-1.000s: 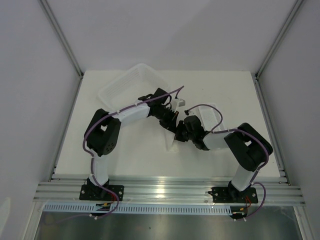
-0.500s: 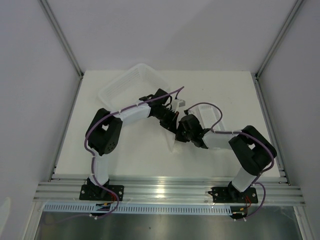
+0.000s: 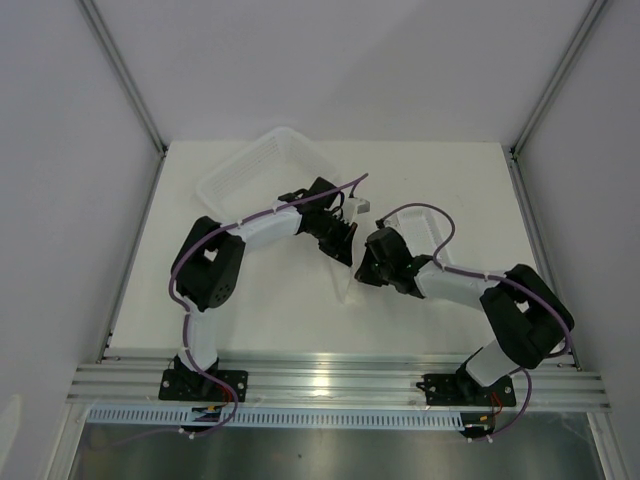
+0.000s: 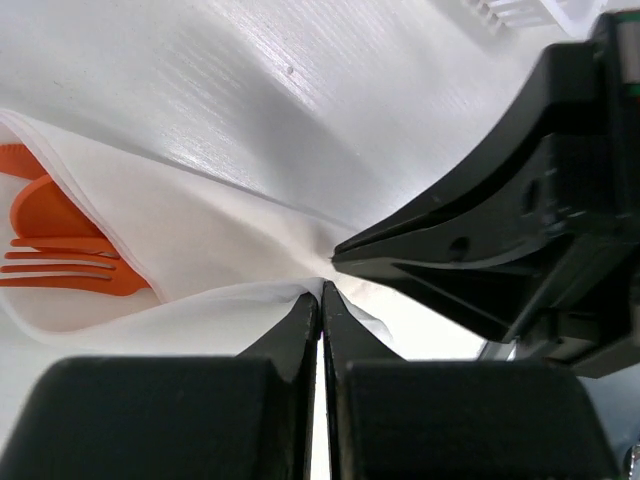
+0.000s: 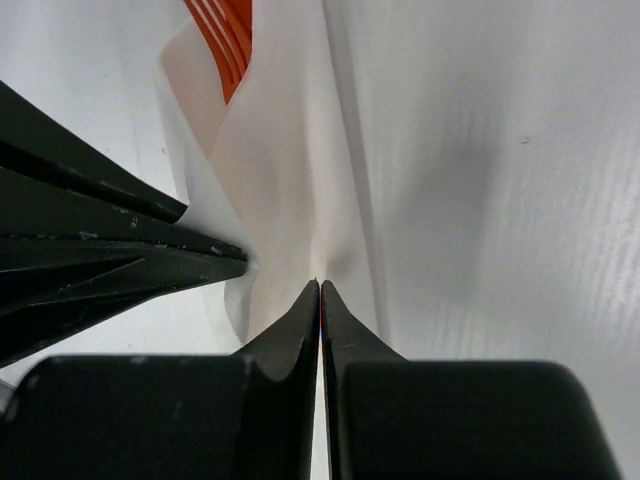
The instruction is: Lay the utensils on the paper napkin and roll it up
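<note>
Pinching the paper napkin [image 4: 200,240], left tool [image 4: 320,286] meets clenched right tool [image 5: 320,283], utensils [image 4: 55,212] tucked inside, basket [image 3: 250,165] behind.

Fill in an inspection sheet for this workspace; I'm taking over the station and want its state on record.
Surface: white table, no spills seen.
Job's things: paper napkin folded over the orange utensils, fork tines showing.
Clutter: white mesh basket far left; narrow white tray partly under the right arm.
Claws: left claw shut on the napkin's edge; right claw closed, tip at the napkin, grip unclear.
Cables: purple cables along both arms, no snag seen.
Surroundings: white walls, aluminium rail at the near edge.
</note>
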`<action>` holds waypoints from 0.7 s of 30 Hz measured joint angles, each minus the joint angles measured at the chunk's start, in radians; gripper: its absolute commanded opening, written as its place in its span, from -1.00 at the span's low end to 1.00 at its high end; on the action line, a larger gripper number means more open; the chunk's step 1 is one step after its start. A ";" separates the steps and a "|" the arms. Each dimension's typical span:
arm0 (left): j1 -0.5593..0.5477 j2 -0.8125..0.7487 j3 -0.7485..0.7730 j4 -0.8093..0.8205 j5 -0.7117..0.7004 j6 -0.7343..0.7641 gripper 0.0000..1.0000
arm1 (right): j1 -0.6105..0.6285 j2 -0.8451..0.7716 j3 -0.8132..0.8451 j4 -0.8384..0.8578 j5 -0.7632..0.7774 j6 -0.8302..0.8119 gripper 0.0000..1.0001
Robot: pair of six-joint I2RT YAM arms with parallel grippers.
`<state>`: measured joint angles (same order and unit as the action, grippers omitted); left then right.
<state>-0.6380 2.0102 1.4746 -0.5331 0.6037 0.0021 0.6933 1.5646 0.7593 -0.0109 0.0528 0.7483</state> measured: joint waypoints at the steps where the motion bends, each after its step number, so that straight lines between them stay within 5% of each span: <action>1: 0.000 0.000 0.000 0.000 0.000 0.000 -0.99 | -0.005 -0.010 -0.001 -0.008 0.002 -0.002 -0.94; 7: 0.000 0.000 0.000 0.000 0.000 0.005 -0.99 | -0.052 -0.060 -0.023 -0.012 0.027 -0.017 -1.00; 21: -0.002 0.009 0.006 0.002 0.033 -0.007 -0.99 | -0.082 0.110 -0.048 0.231 -0.083 -0.004 -1.00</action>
<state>-0.6395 2.0190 1.4811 -0.5316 0.6365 -0.0051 0.6117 1.6749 0.7113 0.2199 -0.0303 0.7444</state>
